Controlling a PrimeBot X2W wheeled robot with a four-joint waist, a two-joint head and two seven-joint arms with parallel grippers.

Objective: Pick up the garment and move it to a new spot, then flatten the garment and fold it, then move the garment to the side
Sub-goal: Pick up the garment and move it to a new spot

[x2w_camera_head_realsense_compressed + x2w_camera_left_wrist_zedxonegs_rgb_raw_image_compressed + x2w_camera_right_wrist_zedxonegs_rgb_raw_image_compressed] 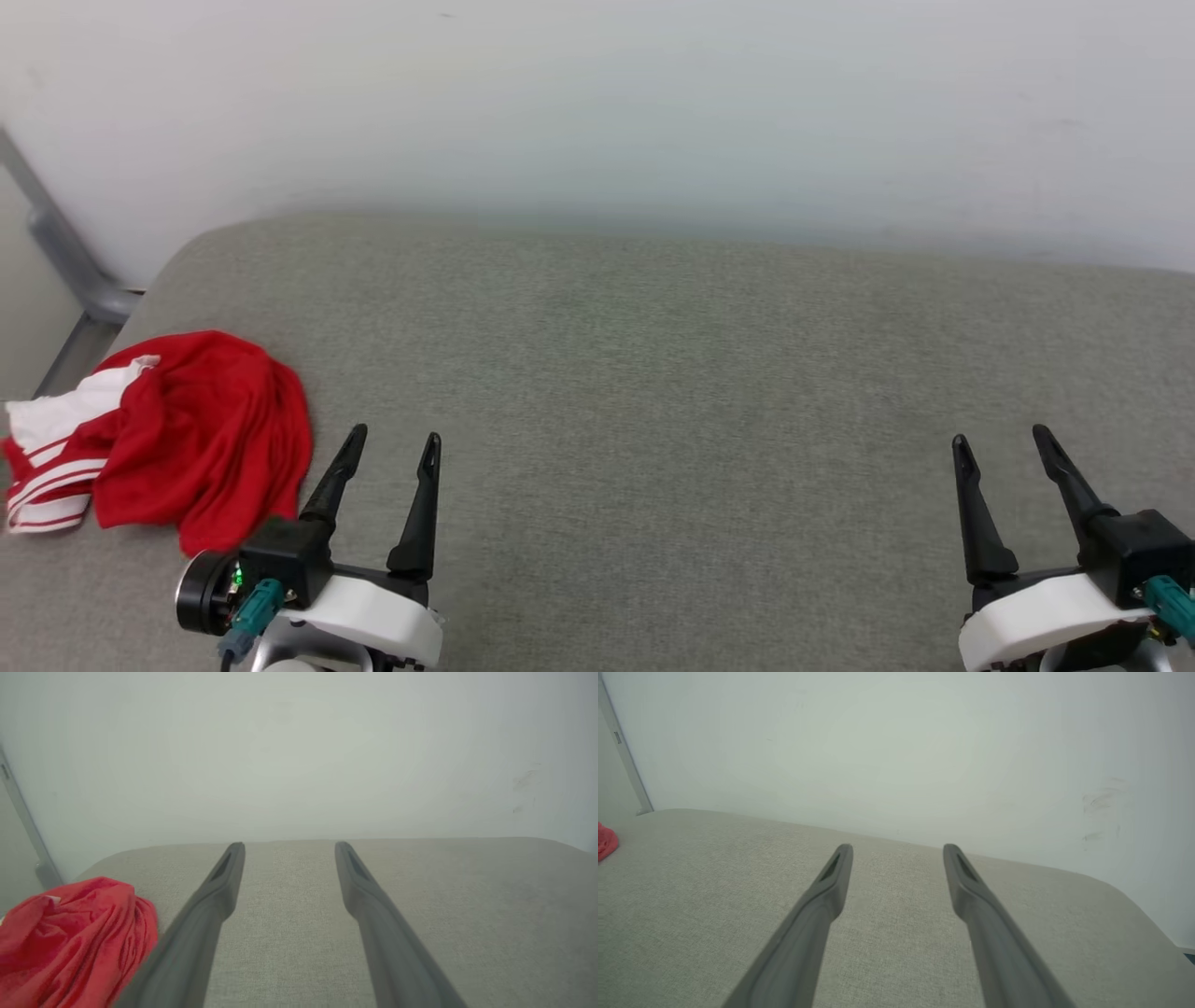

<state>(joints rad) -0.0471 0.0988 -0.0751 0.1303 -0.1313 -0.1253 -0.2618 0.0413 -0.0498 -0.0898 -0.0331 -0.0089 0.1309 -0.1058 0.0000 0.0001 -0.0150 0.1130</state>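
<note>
Surface: grey woven cushion (709,373) with a rounded far-left corner, set against a pale wall (597,93).
Garment (196,439): crumpled in a loose heap at the cushion's left edge, toward the far-left corner. It is mostly red, and white cloth with red stripes spills out on its left side.
Left gripper (395,435): raised well over the cushion near its front, fingers pointing toward the wall. The two fingers are spread, with only bare cushion between them.
Garment vs left gripper: the heap lies just to the outer side of the gripper's left finger. I cannot tell whether cloth and finger touch.
Left wrist view: the garment (70,942) bulges at the lower left, partly behind the left finger. The gripper (289,845) is parted over grey fabric.
Right gripper (1000,436): well apart from the garment, toward the cushion's right side, fingers spread and empty.
Right wrist view: the gripper (898,847) is parted over bare cushion. A sliver of the garment (605,842) shows at the far left edge.
Frame: a grey metal bar (65,252) slants down past the cushion's far-left corner.
</note>
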